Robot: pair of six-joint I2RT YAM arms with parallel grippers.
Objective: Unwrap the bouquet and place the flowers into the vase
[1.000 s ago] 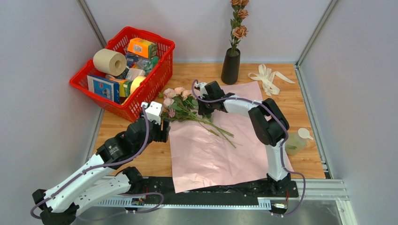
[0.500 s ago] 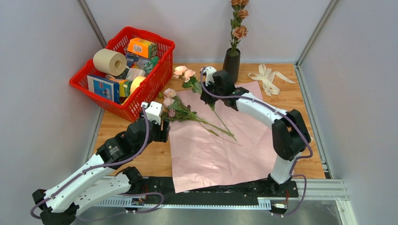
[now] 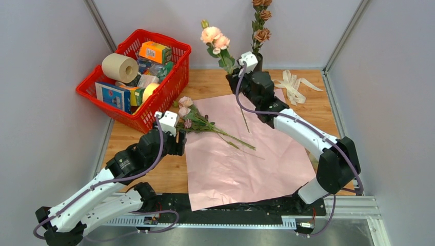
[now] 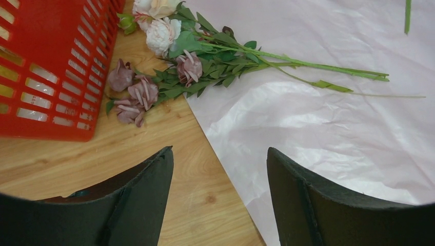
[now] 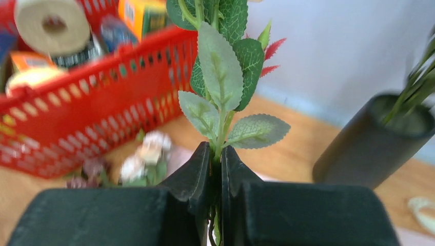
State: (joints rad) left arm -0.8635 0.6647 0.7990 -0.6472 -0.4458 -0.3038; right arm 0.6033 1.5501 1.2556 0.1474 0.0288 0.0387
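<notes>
Top external: paper flat, ribbon off, brown roses in vase. Right end effector clamps peach rose; left end effector spread wide, empty; other flowers pending.

A light wooden counter fills the middle of the top view, its grain running left to right. Plain pale grey walls close it in: a back wall along the upper edge, a left wall and a right wall. Slanted metal posts mark the two back corners. A ribbed aluminium rail runs along the lower edge. The light is soft and even, with faint shadows.
</notes>
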